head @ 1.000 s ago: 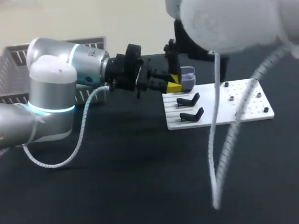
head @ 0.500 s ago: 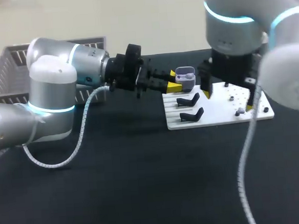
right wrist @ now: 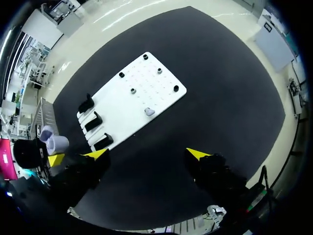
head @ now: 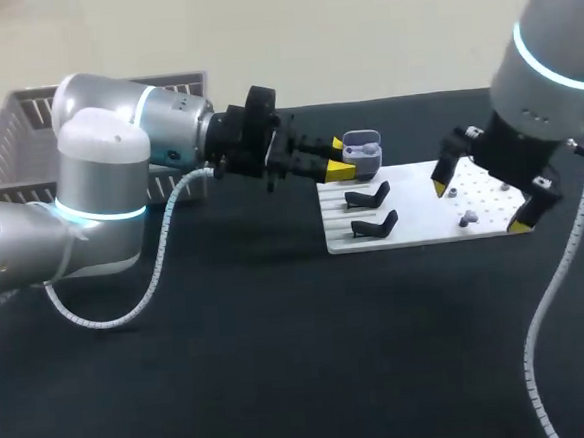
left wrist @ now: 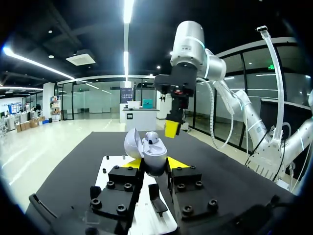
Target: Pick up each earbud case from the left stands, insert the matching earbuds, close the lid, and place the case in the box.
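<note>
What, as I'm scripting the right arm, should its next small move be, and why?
Probably lower the right gripper onto the lone earbud on the white board: its fingers are open and empty, and the left gripper holds the open case, seemingly with one earbud already in.

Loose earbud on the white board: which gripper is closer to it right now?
Right. The right gripper hangs open above the board, with the earbud just ahead of its tips. The left gripper is at the board's opposite end, shut on the open case.
</note>
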Controlling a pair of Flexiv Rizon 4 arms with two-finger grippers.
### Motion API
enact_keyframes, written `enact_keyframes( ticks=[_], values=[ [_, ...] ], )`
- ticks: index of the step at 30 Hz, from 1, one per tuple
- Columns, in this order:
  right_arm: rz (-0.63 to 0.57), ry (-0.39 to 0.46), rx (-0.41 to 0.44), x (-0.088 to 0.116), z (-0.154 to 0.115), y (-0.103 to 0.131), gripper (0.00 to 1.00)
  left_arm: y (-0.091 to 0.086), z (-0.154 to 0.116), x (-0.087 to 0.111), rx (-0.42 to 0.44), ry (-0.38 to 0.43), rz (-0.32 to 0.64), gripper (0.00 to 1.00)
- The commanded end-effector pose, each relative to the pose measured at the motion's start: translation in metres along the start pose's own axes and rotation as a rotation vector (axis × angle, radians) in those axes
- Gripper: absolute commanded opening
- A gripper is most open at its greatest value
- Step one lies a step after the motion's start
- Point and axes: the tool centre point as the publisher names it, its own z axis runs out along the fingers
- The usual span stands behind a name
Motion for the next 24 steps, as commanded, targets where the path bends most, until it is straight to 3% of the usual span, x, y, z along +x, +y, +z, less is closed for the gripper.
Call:
enact_keyframes(
  ticks=[1, 24],
  values=[
    [0.002, 0.013, -0.083, -0.0066, -0.0011, -0.0023, 1.0, 0.0007, -0.0001, -0.0001, 0.002, 0.001, -0.001, 0.0],
    [-0.02, -0.012, -0.076, -0.0076, -0.0017, -0.0017, 1.0, 0.0007, -0.0001, -0.0001, 0.002, 0.001, -0.001, 0.0]
  ],
)
